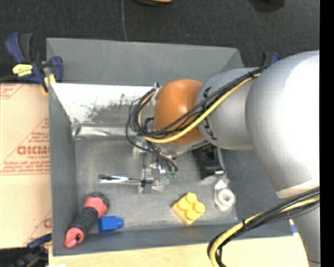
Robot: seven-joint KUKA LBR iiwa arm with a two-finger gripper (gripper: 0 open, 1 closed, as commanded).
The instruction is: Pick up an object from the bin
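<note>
Our gripper (pixel 148 179) hangs at the right end of a slim shiny metal rod (pixel 116 178) mid-bin; we cannot tell its opening. We judge the rod stiff, light and slippery, best pinched across its width.

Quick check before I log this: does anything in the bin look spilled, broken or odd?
Only the dark specks on the bin's pale back wall stand out. The yellow block, blue piece and pink-and-black handle lie loose on the bin floor, none visibly damaged.

Lighting is even and moderately bright, coming from overhead. The sloping back wall of the bin (pixel 100 102) catches a pale glare, and the grey casing of the arm (pixel 278 121) shows a broad soft sheen. A dim shadow lies on the bin floor beneath the orange cover (pixel 175 107); the surroundings are dark.
</note>
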